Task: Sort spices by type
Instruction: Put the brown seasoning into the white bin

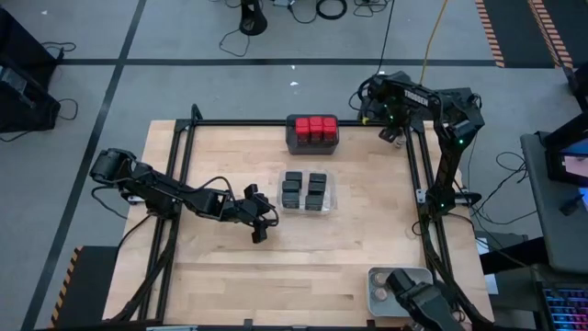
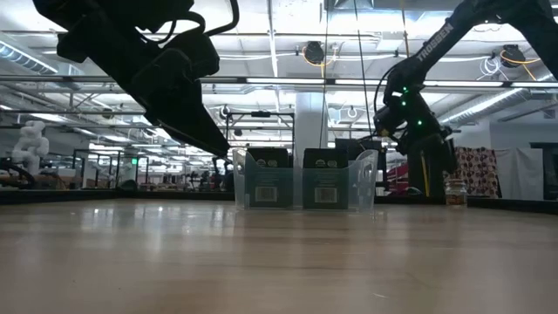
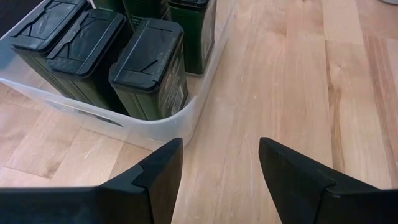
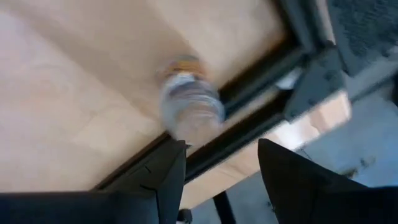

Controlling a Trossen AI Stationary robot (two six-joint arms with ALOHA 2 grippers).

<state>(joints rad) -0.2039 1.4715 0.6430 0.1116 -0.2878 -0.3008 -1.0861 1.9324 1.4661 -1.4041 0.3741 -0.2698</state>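
A round jar (image 4: 189,102) is standing at the table's far right edge, against the black frame rail (image 4: 249,134). The right gripper (image 1: 395,135) is being held just above it, jaws apart and empty. For a clean pick, the fingers should probably be centred over the lid and lowered squarely, clear of the rail. The left gripper (image 3: 217,171) is being held beside the clear tray (image 3: 186,118) of black boxes (image 3: 149,65), jaws open and empty. The red blocks (image 1: 315,127) are sitting in the dark tray (image 1: 312,144).
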